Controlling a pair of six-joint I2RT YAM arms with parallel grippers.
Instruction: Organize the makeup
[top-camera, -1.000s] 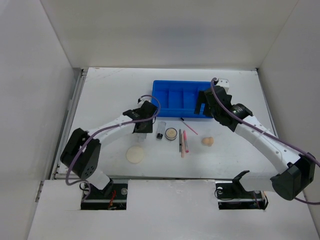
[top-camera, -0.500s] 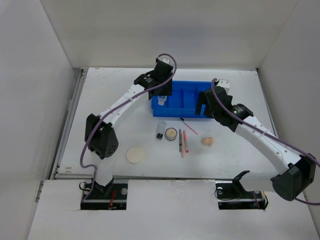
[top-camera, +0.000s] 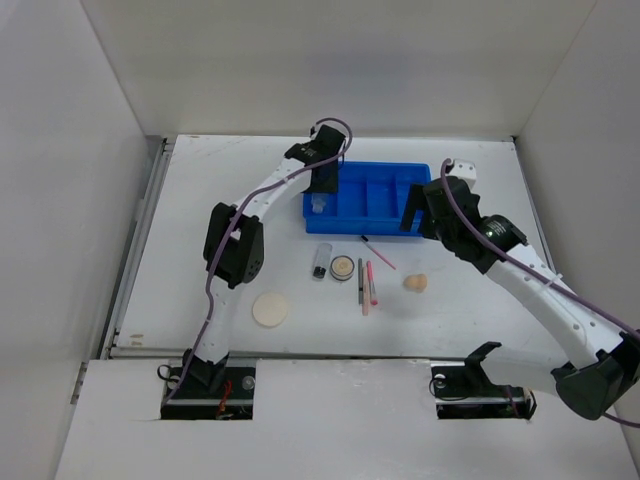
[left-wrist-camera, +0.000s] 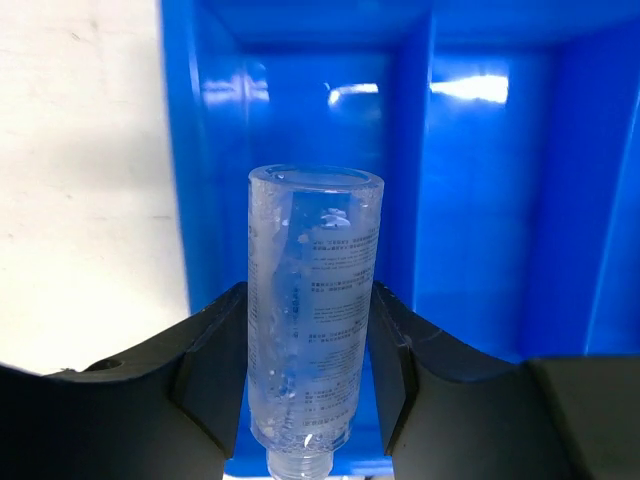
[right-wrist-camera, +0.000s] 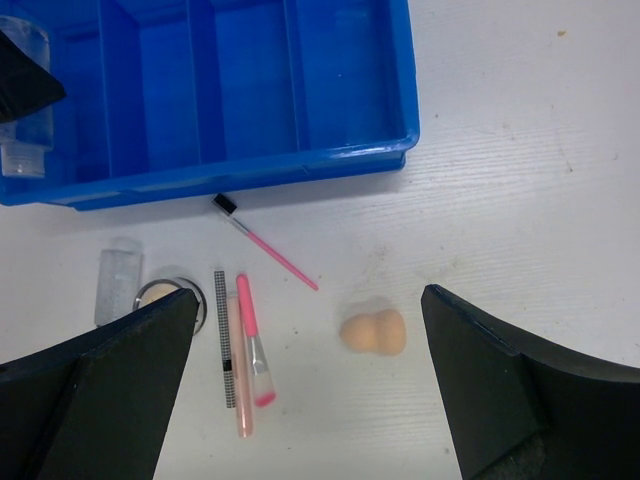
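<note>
Firmly left claw (left-wrist-camera: 308, 330) clamps clear tube (left-wrist-camera: 315, 230) (print unreadable) over tray (left-wrist-camera: 480, 200); right claw (right-wrist-camera: 310, 295) wide, empty.

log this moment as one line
left jaws: shut on clear tube | tube: above blue tray, left end | right jaws: open, empty | on table: puff, compact, sponge

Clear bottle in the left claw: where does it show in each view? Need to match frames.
Top external: clear bottle above centre, at the left end of the blue tray.
Left wrist: clear bottle dead centre, blue tray behind it.
Right wrist: clear bottle in the top-left corner, cut off by the frame edge.
Shared landmark: the blue tray, in all three.
</note>
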